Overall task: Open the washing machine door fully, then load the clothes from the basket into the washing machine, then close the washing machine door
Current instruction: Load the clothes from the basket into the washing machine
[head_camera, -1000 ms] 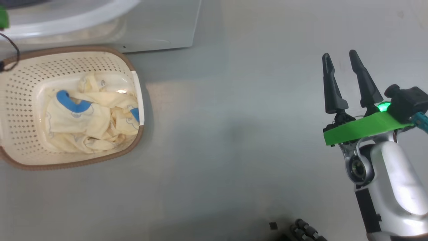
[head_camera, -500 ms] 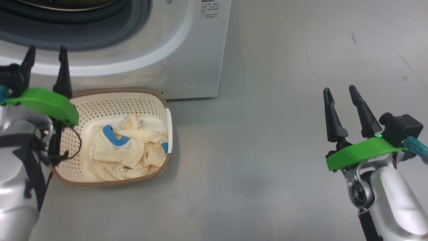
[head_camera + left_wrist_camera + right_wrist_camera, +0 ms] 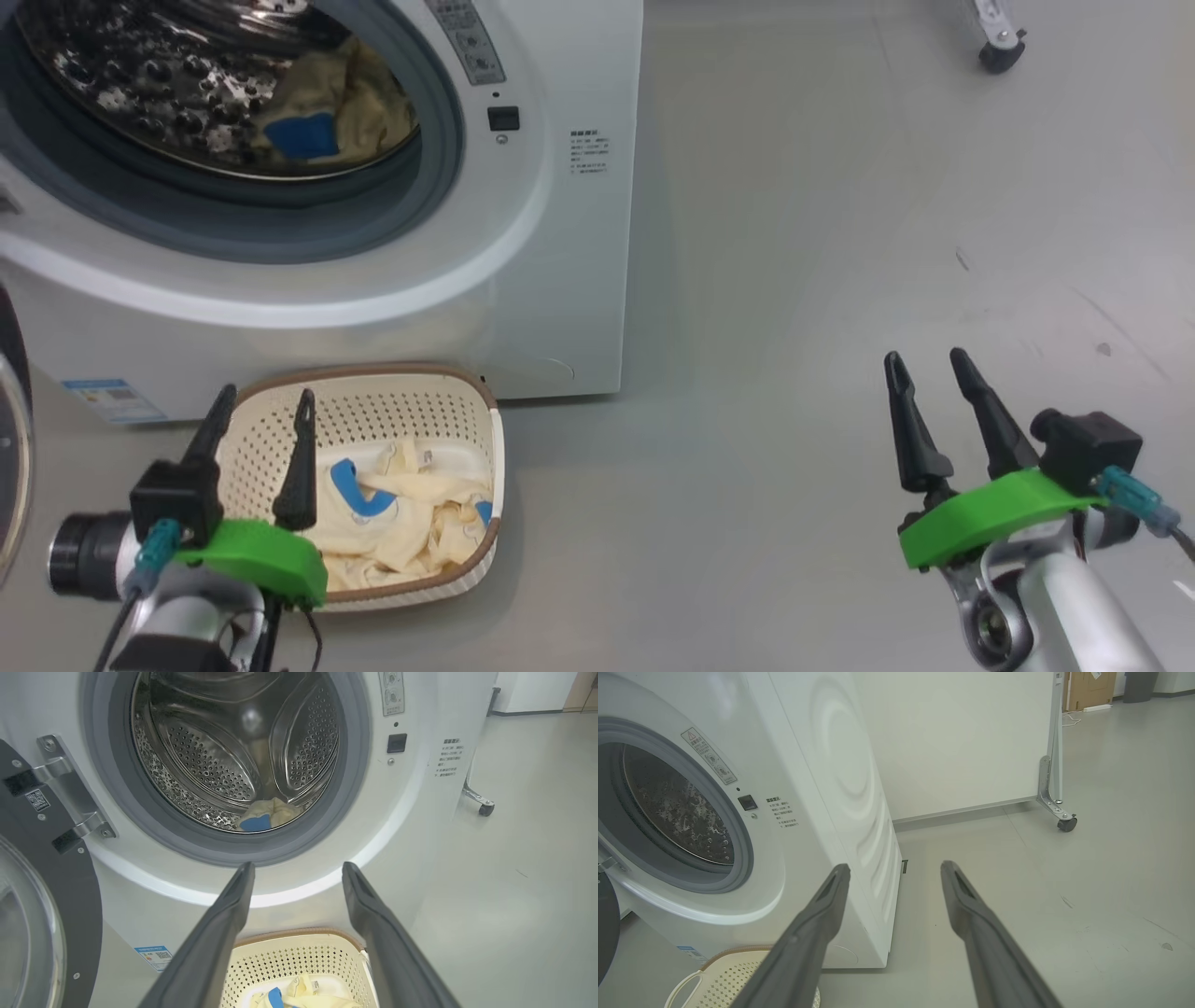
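1. The clothes (image 3: 401, 523) are seen bundled in the basket (image 3: 373, 411), just below and ahead of the left claw (image 3: 266, 394), which is spread wide and empty.
2. The bundle should be pinched deep at its middle so no trim trails.
3. One garment (image 3: 308, 121) is seen in the drum (image 3: 140, 84) ahead of that claw, the washing machine door (image 3: 84, 896) open to its left.
4. The right claw (image 3: 925, 357), also wide and empty, is held well apart.

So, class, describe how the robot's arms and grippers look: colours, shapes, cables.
The left gripper and right gripper each have two long, tapered dark fingers rising from a bright green bracket. Beside it sits a black camera block with a teal plug, on a glossy silver forearm.
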{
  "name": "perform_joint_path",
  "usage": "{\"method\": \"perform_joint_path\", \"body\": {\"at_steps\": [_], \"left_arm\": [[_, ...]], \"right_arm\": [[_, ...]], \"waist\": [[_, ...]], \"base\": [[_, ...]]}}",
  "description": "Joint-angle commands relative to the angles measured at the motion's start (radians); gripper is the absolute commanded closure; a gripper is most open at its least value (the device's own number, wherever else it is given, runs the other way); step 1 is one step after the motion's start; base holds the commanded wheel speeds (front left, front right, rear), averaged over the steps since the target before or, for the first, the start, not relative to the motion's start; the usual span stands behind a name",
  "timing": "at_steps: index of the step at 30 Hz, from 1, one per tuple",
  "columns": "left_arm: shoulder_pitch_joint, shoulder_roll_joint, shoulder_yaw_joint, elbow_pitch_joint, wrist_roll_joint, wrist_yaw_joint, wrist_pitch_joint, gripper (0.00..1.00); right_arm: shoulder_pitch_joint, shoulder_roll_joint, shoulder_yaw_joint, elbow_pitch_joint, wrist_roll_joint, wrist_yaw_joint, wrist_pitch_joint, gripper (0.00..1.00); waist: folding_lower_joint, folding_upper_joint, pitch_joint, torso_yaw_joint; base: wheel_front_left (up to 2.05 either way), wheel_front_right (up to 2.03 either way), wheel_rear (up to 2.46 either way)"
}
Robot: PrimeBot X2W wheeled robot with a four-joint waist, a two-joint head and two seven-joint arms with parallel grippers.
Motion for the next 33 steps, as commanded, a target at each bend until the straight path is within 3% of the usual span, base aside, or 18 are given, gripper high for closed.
{"method": "perform_joint_path", "body": {"at_steps": [1, 16, 33], "left_arm": [[-0.008, 0.022, 0.048, -0.041, 0.016, 0.015, -0.011, 0.0], [0.215, -0.159, 0.18, -0.148, 0.086, 0.052, -0.011, 0.0], [0.241, -0.24, 0.275, -0.141, 0.196, -0.015, -0.011, 0.0]], "right_arm": [[0.0, -0.002, 0.024, -0.021, -0.003, -0.003, -0.009, 0.0], [0.069, -0.001, 0.009, -0.03, -0.002, -0.003, -0.009, 0.0], [0.071, 0.01, 0.031, -0.027, 0.003, -0.003, -0.009, 0.0]], "waist": [[0.0001, -0.0001, -0.036, 0.003], [0.0001, -0.0001, -0.128, -0.009], [0.0001, -0.0001, -0.135, -0.002]], "base": [[0.0, 0.0, 0.0], [0.0, 0.0, 0.0], [0.0, 0.0, 0.0]]}}
